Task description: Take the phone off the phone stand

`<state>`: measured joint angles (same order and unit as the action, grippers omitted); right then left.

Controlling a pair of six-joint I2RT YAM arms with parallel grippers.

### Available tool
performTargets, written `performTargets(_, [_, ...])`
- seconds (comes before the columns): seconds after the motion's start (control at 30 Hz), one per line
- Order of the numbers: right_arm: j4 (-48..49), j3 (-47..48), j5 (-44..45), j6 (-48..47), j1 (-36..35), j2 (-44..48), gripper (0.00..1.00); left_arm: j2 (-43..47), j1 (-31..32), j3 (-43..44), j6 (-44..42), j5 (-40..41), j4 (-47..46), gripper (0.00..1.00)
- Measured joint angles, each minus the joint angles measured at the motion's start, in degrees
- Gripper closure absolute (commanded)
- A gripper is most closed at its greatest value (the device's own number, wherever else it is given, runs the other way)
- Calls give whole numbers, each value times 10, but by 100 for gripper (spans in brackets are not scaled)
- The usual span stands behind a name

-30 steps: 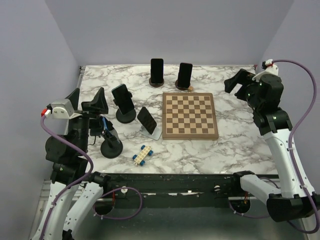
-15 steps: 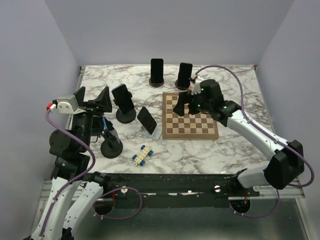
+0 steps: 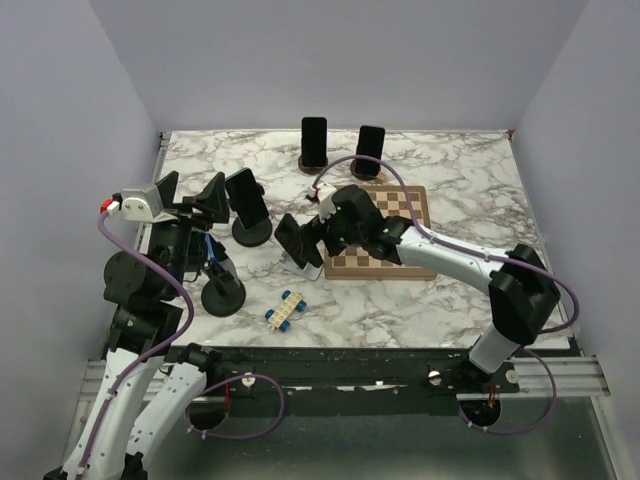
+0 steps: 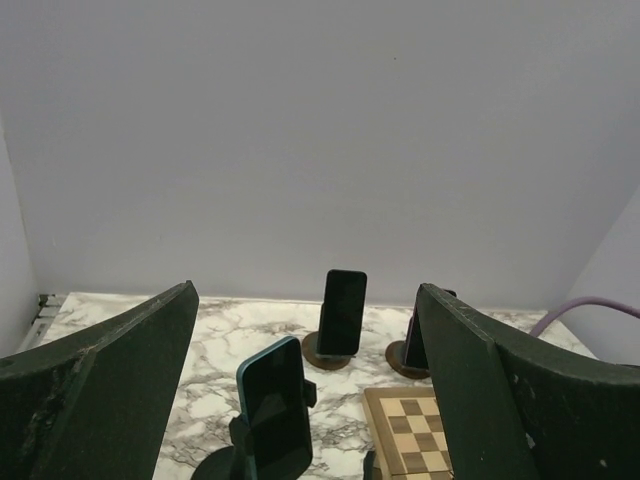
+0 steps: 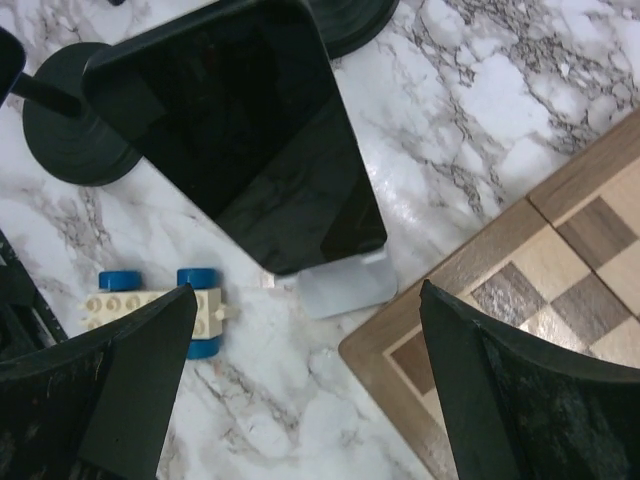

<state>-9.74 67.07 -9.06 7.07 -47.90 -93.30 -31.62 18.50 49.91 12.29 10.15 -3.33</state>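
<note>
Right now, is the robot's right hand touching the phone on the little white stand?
Apart. The right wrist view shows the right gripper open, with bare tabletop showing on both sides between it and the phone.

Table (image 3: 470, 180), white and grey marble pattern; plain lavender walls (image 3: 340, 60) on three sides; dark rail (image 3: 330, 365) along the near edge; even light.
</note>
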Motion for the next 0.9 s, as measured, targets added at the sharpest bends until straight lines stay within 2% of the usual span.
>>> performTargets(0.4, [12, 132, -43, -90, 0, -120, 0, -3, 4, 0, 0, -3, 0, 1])
performTargets(0.9, [46, 130, -93, -97, -3, -125, 0, -4, 4, 0, 0, -4, 0, 1])
